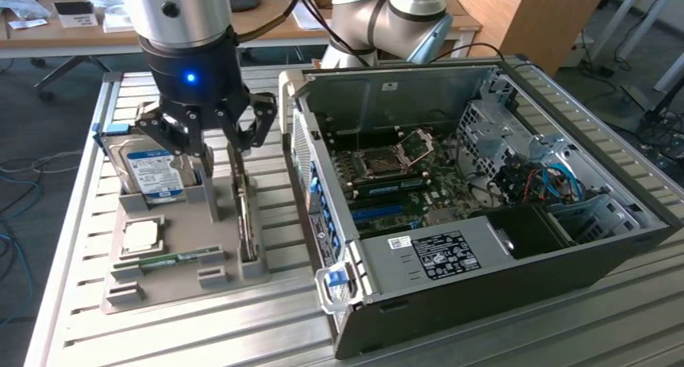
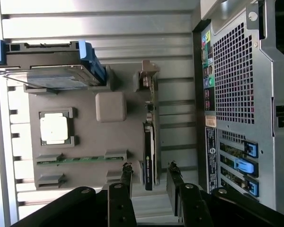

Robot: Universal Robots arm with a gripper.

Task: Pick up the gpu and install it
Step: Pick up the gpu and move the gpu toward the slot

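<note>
1. gpu (image 1: 248, 223) is standing on its long edge in a slot of the grey holder tray (image 1: 214, 259). It sits between the hard drive (image 1: 150, 171) and the open computer case (image 1: 481, 223), just beside the case wall.
2. gripper (image 1: 217, 151) hangs right over it with the jaws part open and nothing in them. In the wrist view the fingertips (image 2: 127, 169) sit either side of the card, not touching it.
3. Handling guess: light, thin and stiff, but fragile, since it's basically a bare circuit board. The flat sides look smooth, so probably a bit slippery.
4. Where I'd grab: pinch across the two flat faces near the top edge, around mid-length so it doesn't swing. Gentle squeeze, and stay off the edge down in the slot.
</note>
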